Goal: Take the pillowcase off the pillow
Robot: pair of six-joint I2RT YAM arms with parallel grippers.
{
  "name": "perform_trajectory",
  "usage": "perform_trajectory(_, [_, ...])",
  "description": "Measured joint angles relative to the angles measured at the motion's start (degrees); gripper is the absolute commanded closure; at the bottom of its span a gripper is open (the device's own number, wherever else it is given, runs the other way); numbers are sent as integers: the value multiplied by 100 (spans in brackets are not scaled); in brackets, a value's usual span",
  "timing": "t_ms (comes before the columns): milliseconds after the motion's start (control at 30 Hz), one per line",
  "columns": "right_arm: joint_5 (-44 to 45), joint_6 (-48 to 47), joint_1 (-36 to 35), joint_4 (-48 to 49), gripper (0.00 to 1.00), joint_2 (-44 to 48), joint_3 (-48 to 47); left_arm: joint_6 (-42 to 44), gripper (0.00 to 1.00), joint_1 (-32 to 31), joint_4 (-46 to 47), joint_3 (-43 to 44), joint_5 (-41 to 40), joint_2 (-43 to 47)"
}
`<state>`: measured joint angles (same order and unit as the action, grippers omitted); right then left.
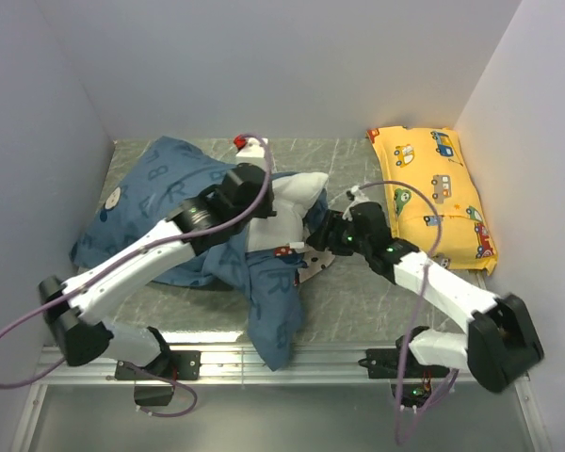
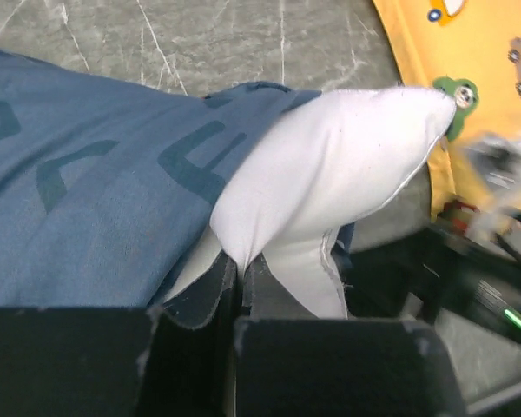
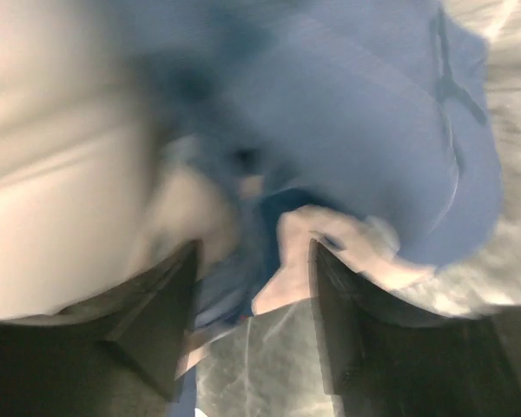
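Left claw [image 2: 239, 317], black and two-fingered, is pressed together on a pinch of the big plump white pillow [image 2: 347, 148] at its one bared corner. A dark blue fold lies against its left finger, but I cannot tell whether that fold is in the bite. Left of that pillow corner, the large soft blue pillowcase [image 1: 160, 188] printed with darker letters is bunched over the bulk of the pillow, and a loose tail of it trails toward the near edge. Just right of the pillow corner, the right claw [image 3: 253, 252] has its fingers spread with blue cloth between them. That view is blurred, so a firm hold cannot be confirmed. Well to the right of the pillow lies a yellow cushion printed with cartoon cars [image 1: 433, 188], apart from the work.

The step in hand looks like the peel: one arm anchoring the filling while the other goes for the cover's mouth. Most of the cover is on, so the task is early. Next, the right fingers should close on blue cloth only and draw it away from the anchored corner.

Beneath the pillow is a grey marbled tabletop [image 1: 358, 292], enclosed behind and beside it by plain white walls [image 1: 264, 66].
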<state>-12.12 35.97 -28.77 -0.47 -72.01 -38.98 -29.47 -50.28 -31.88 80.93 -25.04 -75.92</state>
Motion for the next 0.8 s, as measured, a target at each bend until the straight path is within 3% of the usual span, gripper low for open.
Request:
perform_trajectory(233, [566, -114, -55, -1213, 23, 1864, -415, -227, 100, 74, 503, 225, -284, -966])
perform_trajectory(333, [730, -111, -461, -1414, 20, 2354, -566, -278, 100, 131, 555, 380, -345, -1128])
perform_trajectory(600, [1292, -227, -1812, -1523, 15, 1932, -597, -275, 100, 286, 509, 949, -439, -1495])
perform_trajectory(700, [1473, -234, -2052, -1521, 33, 1419, -588, -275, 100, 319, 444, 1071, -435, -1574])
perform_trajectory(733, [1510, -236, -2100, -1517, 50, 1314, -575, -273, 100, 350, 424, 1108, -426, -1593])
perform_trajectory(800, [1633, -173, -2205, -1484, 67, 1202, -483, -282, 100, 431, 350, 1198, -319, -1633])
